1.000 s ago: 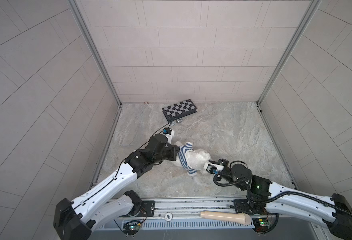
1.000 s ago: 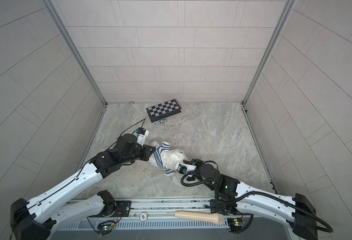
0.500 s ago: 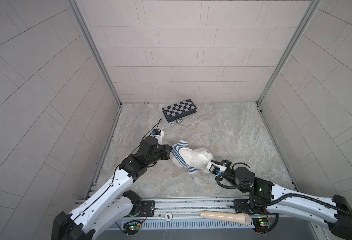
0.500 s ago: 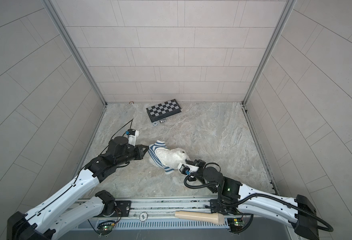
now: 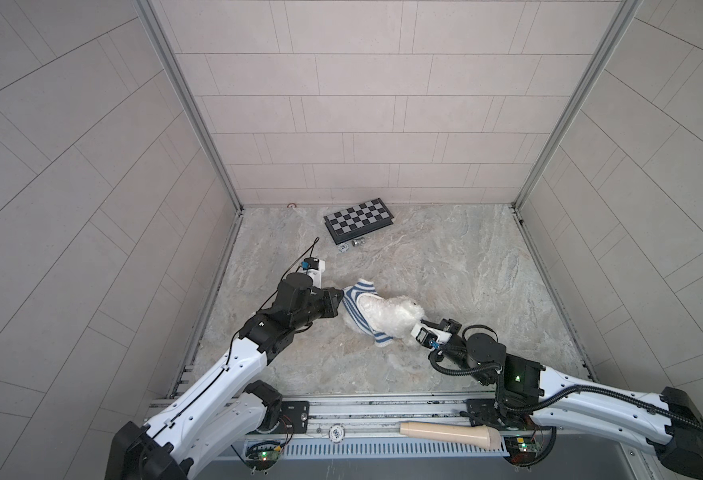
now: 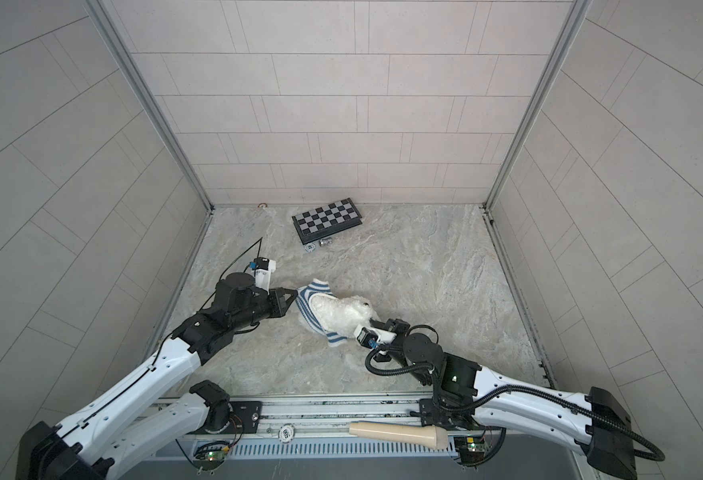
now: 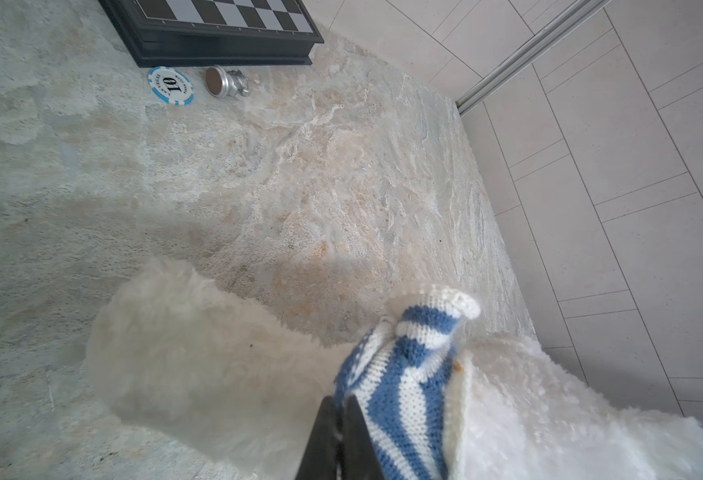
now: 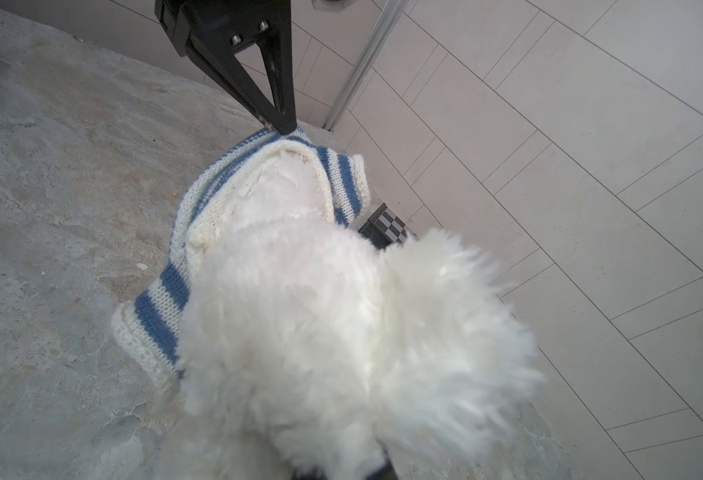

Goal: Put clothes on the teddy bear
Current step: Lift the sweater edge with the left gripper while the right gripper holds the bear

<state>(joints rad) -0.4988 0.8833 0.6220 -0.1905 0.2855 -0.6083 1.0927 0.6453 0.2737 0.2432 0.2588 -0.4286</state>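
Observation:
The teddy bear (image 5: 387, 316) (image 6: 341, 313), fluffy and white, lies on its side at the middle of the stone floor. A blue-and-white striped shirt (image 5: 351, 305) (image 6: 306, 305) is bunched round its left end. My left gripper (image 5: 342, 296) (image 6: 295, 294) is shut on the shirt's edge; in the left wrist view its dark fingers pinch the knit (image 7: 403, 374) with only a slit between them. My right gripper (image 5: 416, 325) grips the bear's other end. In the right wrist view fur (image 8: 320, 332) buries those fingers.
A black chessboard (image 5: 360, 218) lies by the back wall, with a poker chip (image 7: 171, 85) and a small silver piece (image 7: 227, 82) in front of it. A beige handle-shaped object (image 5: 449, 434) rests on the front rail. Tiled walls close in both sides.
My left gripper has drawn back to the left with the shirt's edge, stretching the shirt out. The bear has stayed about where it was, and so has the right gripper.

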